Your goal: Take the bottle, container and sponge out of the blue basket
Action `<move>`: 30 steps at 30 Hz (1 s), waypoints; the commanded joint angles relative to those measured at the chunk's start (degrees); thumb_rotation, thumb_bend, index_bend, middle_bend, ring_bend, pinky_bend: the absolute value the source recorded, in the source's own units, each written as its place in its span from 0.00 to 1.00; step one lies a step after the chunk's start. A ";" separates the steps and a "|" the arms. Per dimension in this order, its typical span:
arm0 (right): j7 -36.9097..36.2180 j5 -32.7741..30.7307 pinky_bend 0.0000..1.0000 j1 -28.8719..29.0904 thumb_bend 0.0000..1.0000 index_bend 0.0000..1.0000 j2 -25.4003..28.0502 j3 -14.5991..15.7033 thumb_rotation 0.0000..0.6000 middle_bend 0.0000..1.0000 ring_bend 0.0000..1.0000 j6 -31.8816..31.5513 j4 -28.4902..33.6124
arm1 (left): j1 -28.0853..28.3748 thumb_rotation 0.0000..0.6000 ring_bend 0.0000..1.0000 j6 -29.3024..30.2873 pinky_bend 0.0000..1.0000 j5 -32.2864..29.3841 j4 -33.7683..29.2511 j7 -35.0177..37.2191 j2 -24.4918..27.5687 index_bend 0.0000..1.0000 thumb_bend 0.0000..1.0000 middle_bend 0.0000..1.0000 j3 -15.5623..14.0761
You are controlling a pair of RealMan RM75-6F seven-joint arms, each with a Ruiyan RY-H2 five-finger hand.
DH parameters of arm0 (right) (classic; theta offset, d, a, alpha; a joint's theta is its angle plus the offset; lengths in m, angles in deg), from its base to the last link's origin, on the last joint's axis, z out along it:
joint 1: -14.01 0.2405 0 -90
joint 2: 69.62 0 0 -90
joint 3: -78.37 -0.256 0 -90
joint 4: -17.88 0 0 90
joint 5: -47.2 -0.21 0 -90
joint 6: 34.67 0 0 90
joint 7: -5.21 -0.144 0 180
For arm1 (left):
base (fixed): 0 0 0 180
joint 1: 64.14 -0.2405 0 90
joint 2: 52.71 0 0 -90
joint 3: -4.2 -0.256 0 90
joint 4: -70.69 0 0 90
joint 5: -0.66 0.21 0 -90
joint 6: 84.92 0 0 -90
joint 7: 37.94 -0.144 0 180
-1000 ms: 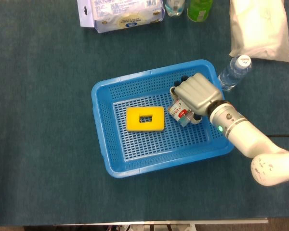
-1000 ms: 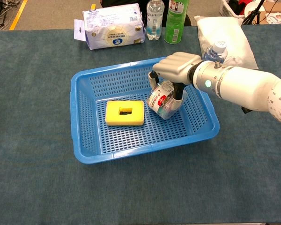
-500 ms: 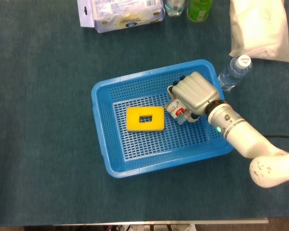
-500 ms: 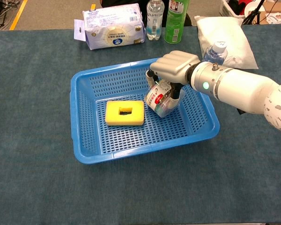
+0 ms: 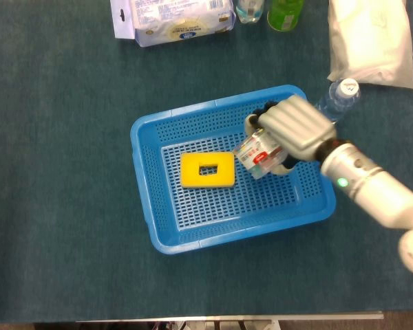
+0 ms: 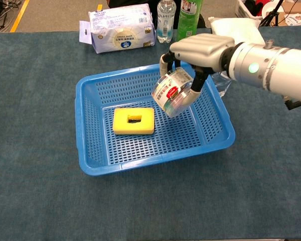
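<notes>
I am holding the container [image 6: 173, 92] in my right hand [image 6: 200, 48]. My fingers [image 6: 196, 86] wrap down around it from above, and it hangs tilted, up off the floor of the blue basket [image 6: 90, 150].

Here is what could go wrong. The container looks round and smooth, and it is tipped over to one side. I think it could slip out of my fingers and drop back in. It could land on the yellow sponge [image 6: 134, 121] lying flat in the middle. If I move sideways too low, the container could bump the basket wall and get knocked loose, or drag the basket along. The water bottle [image 5: 336, 100] stands outside, just beside the far right corner of the basket. I might knock it over when I swing that way.

My right arm comes in from the right side, with the palm facing down over the basket. I cannot see my left hand in either view.
</notes>
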 commanded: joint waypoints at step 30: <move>-24.37 25.36 0.65 -21.63 0.28 0.61 21.60 2.27 1.00 0.50 0.50 10.30 -4.91 | 2.03 1.00 0.17 -2.40 0.17 2.15 -0.78 -1.24 -0.96 0.37 0.39 0.29 -0.45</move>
